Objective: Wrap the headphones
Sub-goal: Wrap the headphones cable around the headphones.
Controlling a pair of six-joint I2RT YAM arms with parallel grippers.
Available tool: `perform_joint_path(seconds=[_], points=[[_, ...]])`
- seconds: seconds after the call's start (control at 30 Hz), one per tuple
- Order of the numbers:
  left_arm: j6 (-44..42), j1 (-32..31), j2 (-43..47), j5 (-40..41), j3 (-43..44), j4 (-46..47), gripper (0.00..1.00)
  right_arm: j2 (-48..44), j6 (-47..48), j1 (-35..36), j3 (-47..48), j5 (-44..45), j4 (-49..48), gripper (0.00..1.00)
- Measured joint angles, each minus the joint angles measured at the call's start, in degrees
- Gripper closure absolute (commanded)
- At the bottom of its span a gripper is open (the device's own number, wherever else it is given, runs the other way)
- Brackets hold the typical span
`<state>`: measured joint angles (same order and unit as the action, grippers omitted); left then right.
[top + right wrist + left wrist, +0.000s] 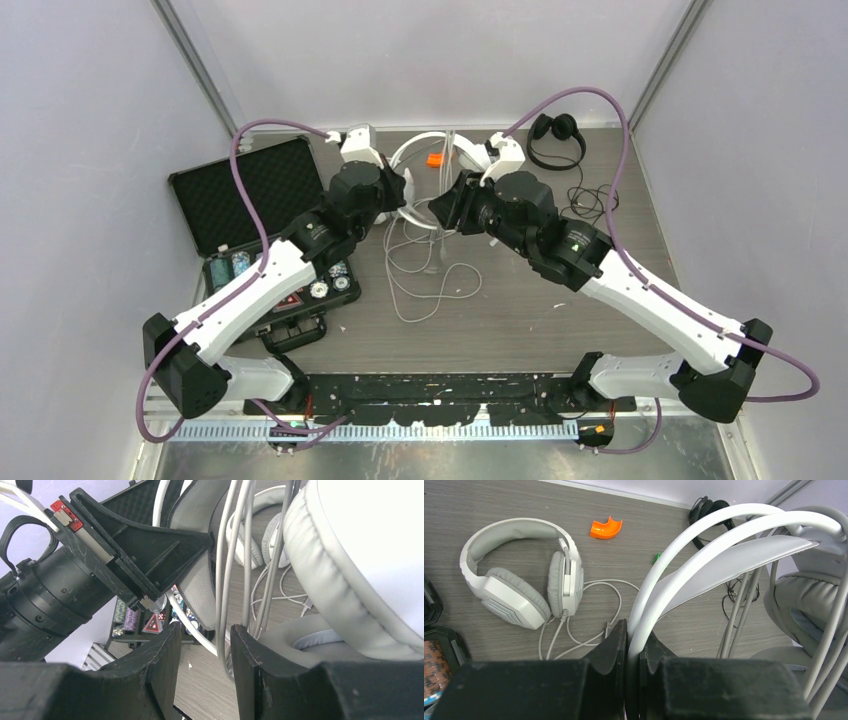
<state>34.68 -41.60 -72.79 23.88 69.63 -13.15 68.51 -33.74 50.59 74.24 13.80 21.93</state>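
Note:
My left gripper [634, 630] is shut on the white headband [724, 535] of a pale over-ear headset held up above the table. Its grey ear cup [350, 555] fills the right of the right wrist view. Several strands of its white cable [222, 580] hang down between the fingers of my right gripper [205, 632], which stands open with a gap on either side of them. The cable of a second white headset lies in loose loops on the table [430, 280]. That headset [519, 580] lies flat on the wood. The small black headphones [557, 137] rest at the back right.
An open black case [250, 190] with poker chips [330, 285] sits at the left. A small orange curved piece [606, 529] lies beyond the flat headset. The black headphones' thin cable [590, 200] is coiled beside the right arm.

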Motion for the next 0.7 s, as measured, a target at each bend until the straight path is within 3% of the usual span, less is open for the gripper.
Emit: perform_joint_path(seconds=[0.5, 0.7], points=[[2.93, 0.0, 0.68, 6.38, 3.48, -4.98, 1.0, -6.8, -1.62, -0.48, -0.85, -7.21, 0.48, 0.46], [5.22, 0.0, 0.94, 10.34, 5.22, -6.73, 1.0, -13.05, -6.1, -0.48, -6.71, -13.31, -2.75, 0.46]])
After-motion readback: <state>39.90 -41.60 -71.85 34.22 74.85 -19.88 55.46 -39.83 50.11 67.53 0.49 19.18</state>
